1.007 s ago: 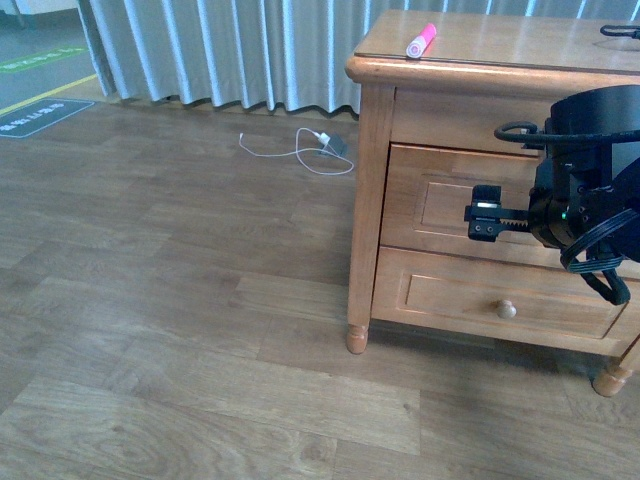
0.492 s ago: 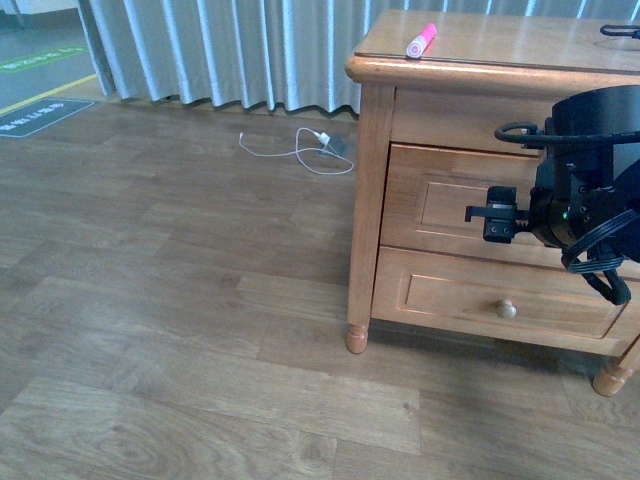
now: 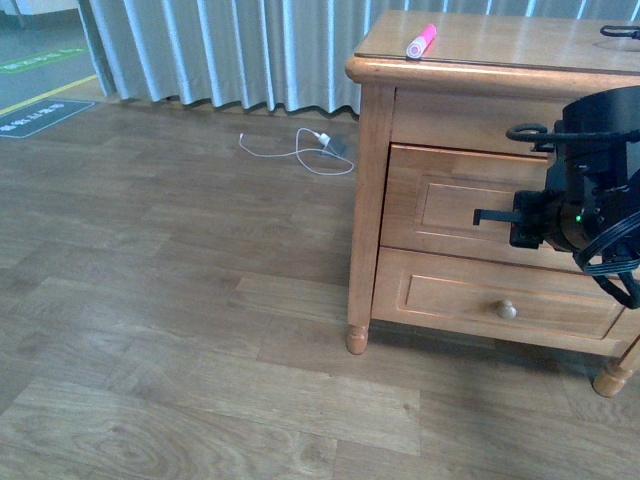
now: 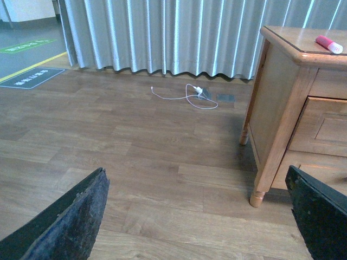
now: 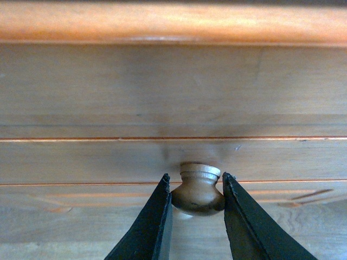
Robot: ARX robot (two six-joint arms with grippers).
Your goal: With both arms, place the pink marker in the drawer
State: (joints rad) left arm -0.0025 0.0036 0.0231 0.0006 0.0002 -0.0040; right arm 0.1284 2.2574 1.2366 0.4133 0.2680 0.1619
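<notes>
The pink marker lies on top of the wooden desk, near its front left corner, with the paler cap end pointing toward the front edge. The left wrist view shows it in the same place, on the desk top and touching nothing else.

The drawer is the upper of two fronts and sits closed in the desk's frame; none of its inside shows. Below it is the lower drawer front with its own round pale knob.

The right arm reaches in from the right and covers the right part of the upper drawer front, so its claw is hard to make out in the front view. The right wrist view gives it plainly: the right claw is clamped on the upper drawer's knob, one black finger pressed to each side of it, hard against the recessed panel of the drawer front.

The left claw shows only in its own wrist view, with its two dark fingers spread wide apart and holding nothing. It hangs over the wood floor, well apart from the desk and facing its left side.

A white cable lies coiled on the floor in front of a grey curtain.
</notes>
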